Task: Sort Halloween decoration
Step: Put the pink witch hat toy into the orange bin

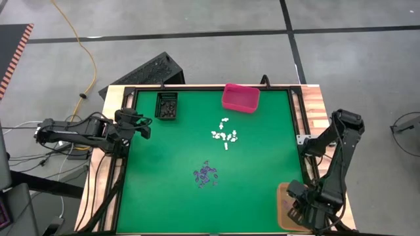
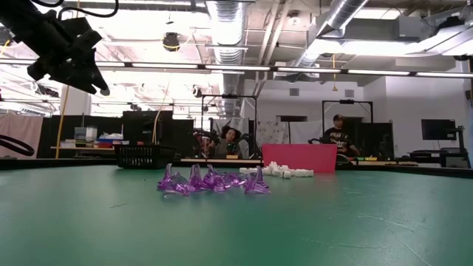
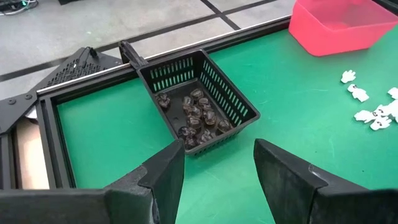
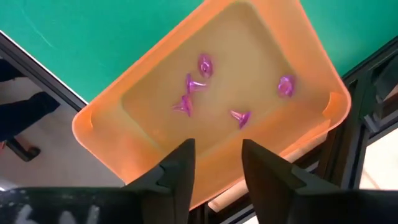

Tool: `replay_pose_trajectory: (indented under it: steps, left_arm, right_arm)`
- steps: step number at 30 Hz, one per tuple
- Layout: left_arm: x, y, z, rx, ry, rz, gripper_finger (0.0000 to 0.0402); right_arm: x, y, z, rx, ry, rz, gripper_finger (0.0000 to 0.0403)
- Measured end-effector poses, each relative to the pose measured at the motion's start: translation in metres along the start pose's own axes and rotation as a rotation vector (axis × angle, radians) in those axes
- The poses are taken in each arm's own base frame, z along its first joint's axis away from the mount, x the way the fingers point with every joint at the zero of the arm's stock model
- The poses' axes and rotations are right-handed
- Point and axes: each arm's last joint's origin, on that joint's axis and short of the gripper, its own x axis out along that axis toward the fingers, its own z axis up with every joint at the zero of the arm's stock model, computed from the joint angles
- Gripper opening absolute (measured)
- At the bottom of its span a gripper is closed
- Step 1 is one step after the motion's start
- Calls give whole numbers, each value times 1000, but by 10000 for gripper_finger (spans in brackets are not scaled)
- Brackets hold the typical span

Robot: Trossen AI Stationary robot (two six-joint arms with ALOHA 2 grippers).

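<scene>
Purple trinkets (image 1: 206, 174) lie in a heap on the green mat, also in the low view (image 2: 211, 181). White trinkets (image 1: 224, 133) lie scattered farther back. Black trinkets (image 3: 198, 117) lie in the black basket (image 1: 167, 106) at the far left. Several purple trinkets (image 4: 205, 93) lie in the orange bin (image 4: 155, 149) at the near right corner. My left gripper (image 1: 146, 126) is open and empty above the mat's left edge, near the basket. My right gripper (image 4: 214, 162) is open and empty above the orange bin.
A pink bin (image 1: 240, 97) stands at the far edge, right of the middle. A black frame (image 1: 298, 118) borders the mat. The near left of the mat is bare. People sit in the room beyond the table (image 2: 340, 137).
</scene>
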Motion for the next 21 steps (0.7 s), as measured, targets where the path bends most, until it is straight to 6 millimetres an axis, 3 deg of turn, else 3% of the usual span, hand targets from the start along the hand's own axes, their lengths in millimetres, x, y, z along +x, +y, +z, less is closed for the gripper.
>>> replay_pose_trajectory:
  steps: [4,7,14,21]
  left_arm:
    - [0,0,0,-6,1,-1,183]
    - [0,0,0,-24,2,-3,183]
    - [0,0,0,-33,2,-2,183]
    - [0,0,0,-33,5,-5,183]
  right_arm:
    - [0,9,14,12,-72,62,170]
    - [-1,18,39,5,-168,111,166]
    - [-4,39,128,-117,-375,195,157]
    - [1,43,213,-250,-520,202,146]
